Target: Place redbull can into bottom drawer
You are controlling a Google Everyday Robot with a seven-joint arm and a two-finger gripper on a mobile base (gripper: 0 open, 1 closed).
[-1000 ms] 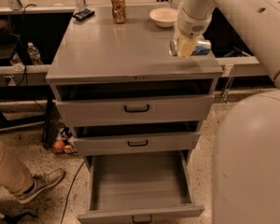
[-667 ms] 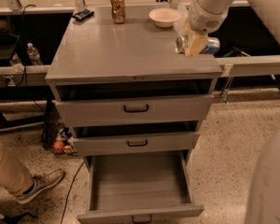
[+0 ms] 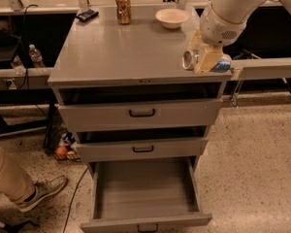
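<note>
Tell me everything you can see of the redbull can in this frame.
The redbull can is slim and metallic, with a shiny round end facing left and blue showing at the right. It lies sideways, clamped around its middle by the gripper at the front right corner of the cabinet top. Whether it touches the top cannot be told.

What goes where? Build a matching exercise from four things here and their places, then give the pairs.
1. redbull can
2. brown can
3. bowl
4. bottom drawer

A. pulled open, lowest of three
B. upright at the back of the cabinet top, left of the bowl
C. held sideways in the jaws at the front right corner
D. back right of the cabinet top

Pairs: 1-C, 2-B, 3-D, 4-A
</note>
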